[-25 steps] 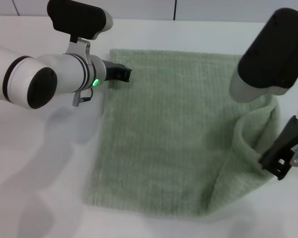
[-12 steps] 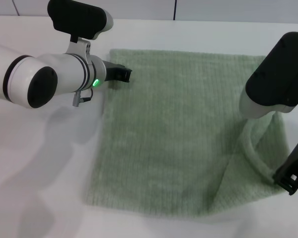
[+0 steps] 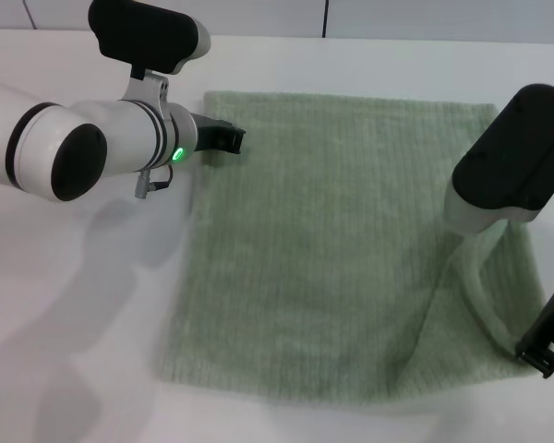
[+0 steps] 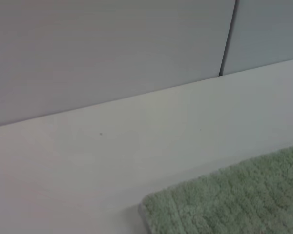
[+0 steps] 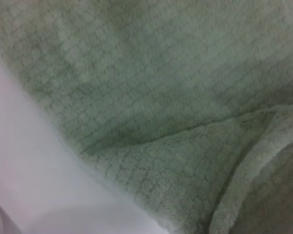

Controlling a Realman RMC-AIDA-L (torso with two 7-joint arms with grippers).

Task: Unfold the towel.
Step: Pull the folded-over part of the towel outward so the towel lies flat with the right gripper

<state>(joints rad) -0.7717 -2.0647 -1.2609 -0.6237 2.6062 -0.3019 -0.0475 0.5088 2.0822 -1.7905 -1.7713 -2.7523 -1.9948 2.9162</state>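
The sage-green towel (image 3: 351, 249) lies nearly flat on the white table (image 3: 92, 332). The left gripper (image 3: 229, 137) pins its far-left corner, seemingly clenched. The right gripper (image 3: 547, 349) is at the near-right corner, grip unclear, the raised fold running just left of it, so its pull likely heads rightward.

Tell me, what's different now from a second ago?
The right gripper has moved outward to the robot's right and nearer, drawing the towel's folded edge with it, so the towel lies wider. The left gripper stays at the far left corner.
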